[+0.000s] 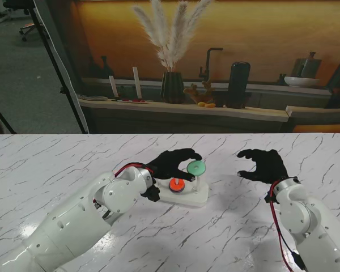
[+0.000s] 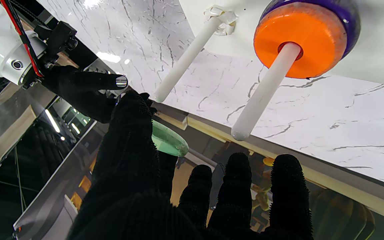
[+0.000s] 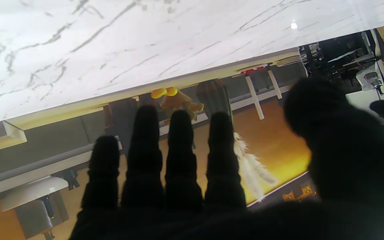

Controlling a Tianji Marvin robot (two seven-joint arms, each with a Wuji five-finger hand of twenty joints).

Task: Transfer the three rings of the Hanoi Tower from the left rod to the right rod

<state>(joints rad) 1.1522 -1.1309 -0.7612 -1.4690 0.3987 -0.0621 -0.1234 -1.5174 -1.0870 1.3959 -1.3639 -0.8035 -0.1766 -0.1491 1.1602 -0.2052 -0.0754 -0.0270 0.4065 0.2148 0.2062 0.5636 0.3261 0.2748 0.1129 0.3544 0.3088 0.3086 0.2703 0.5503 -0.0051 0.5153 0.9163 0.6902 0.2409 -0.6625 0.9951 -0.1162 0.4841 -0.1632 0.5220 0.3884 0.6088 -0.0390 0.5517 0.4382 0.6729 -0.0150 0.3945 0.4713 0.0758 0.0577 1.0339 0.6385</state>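
Observation:
The white tower base (image 1: 199, 198) lies mid-table. On one rod an orange ring (image 1: 177, 185) (image 2: 295, 40) sits on top of a purple ring (image 2: 348, 20). To its right stands a bare rod (image 1: 199, 182) (image 2: 185, 60). My left hand (image 1: 171, 162) (image 2: 128, 153) pinches the green ring (image 1: 196, 167) (image 2: 171, 142) between thumb and forefinger, held in the air just over the bare rod's tip. My right hand (image 1: 263, 164) (image 3: 185, 173) hovers to the right of the base with its fingers spread and nothing in it. The left hand hides the base's left end.
The marble table (image 1: 56, 170) stretches wide on both sides. Beyond its far edge runs a counter with a vase of pampas grass (image 1: 171, 51), a black tap and a black cylinder. My right hand also shows in the left wrist view (image 2: 78, 88).

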